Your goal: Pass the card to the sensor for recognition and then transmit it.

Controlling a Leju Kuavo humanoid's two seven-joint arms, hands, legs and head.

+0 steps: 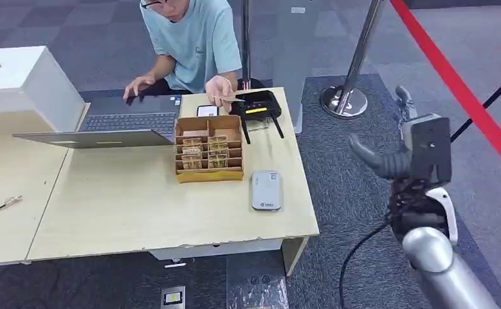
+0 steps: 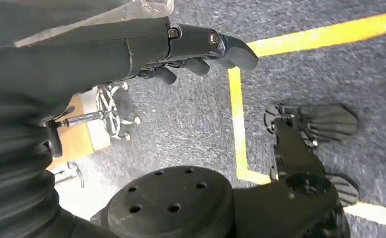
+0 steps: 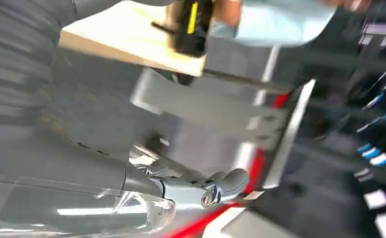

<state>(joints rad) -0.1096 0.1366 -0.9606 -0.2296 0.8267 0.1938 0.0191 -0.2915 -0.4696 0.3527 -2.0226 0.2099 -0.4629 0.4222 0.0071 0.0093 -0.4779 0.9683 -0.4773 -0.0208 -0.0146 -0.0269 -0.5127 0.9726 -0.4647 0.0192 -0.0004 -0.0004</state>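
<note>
Pale wood worktop (image 1: pixel 138 212), carrying a slotted cardboard tray (image 1: pixel 209 149) of small cards, a grey-white sensor pad (image 1: pixel 266 190) just beside it on the near side, a black-and-yellow device (image 1: pixel 258 106) and an open laptop (image 1: pixel 116 125) at the far edge. Thin card (image 1: pixel 229 98) pinched in a seated person's hand (image 1: pixel 220 89), raised above the far side of the worktop, between tray and black device. Likely light, stiff and flat, slick on its faces; best taken by a free edge, thumb against fingers, clear of the person's own grip. Right hand (image 1: pixel 395 158) lifted off the worktop's right end, well apart from card and sensor, thick thumb and dark fingers (image 3: pixel 215 184) spread and holding nothing, touching nothing; wrist picture blurred. Left hand (image 2: pixel 200 52) hanging low over grey carpet with yellow floor tape (image 2: pixel 240 114), fingers loosely curled, not fully closed, nothing between them.
</note>
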